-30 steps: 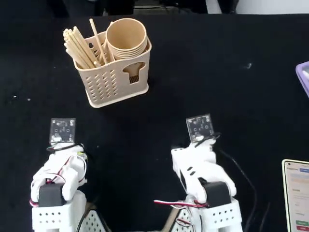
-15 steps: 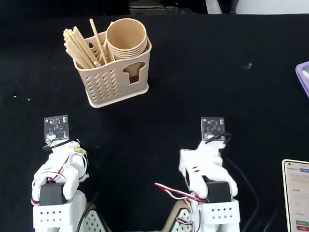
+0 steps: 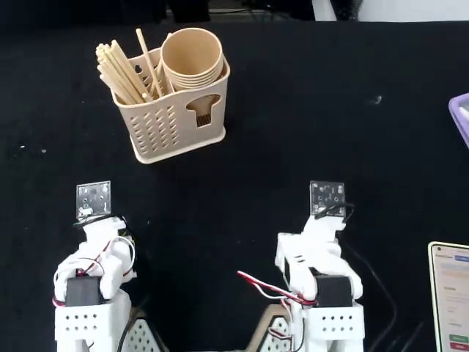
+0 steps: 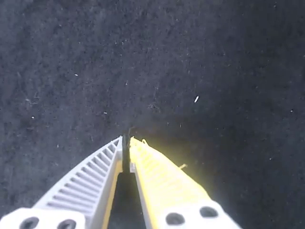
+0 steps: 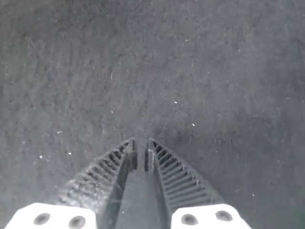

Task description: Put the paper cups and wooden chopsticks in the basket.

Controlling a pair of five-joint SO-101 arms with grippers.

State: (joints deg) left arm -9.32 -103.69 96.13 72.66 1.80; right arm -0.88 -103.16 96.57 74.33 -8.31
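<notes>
Cups and chopsticks in the basket, both arms folded at the near edge of the table

The basket (image 3: 176,128) stands upright toward the far left of the black table (image 3: 308,125). The stacked paper cups (image 3: 192,55) sit in its right compartment and the wooden chopsticks (image 3: 121,73) lean in its left one. No writing on them can be made out, and the print on the phone (image 3: 451,293) at the right edge is too small to read. The left gripper (image 4: 126,145) hangs over bare cloth with its white and yellow fingertips pressed together, holding nothing. The right gripper (image 5: 140,153) is likewise over bare cloth, its fingers drawn in to a thin slit, empty. Both are well apart from the basket.
</notes>
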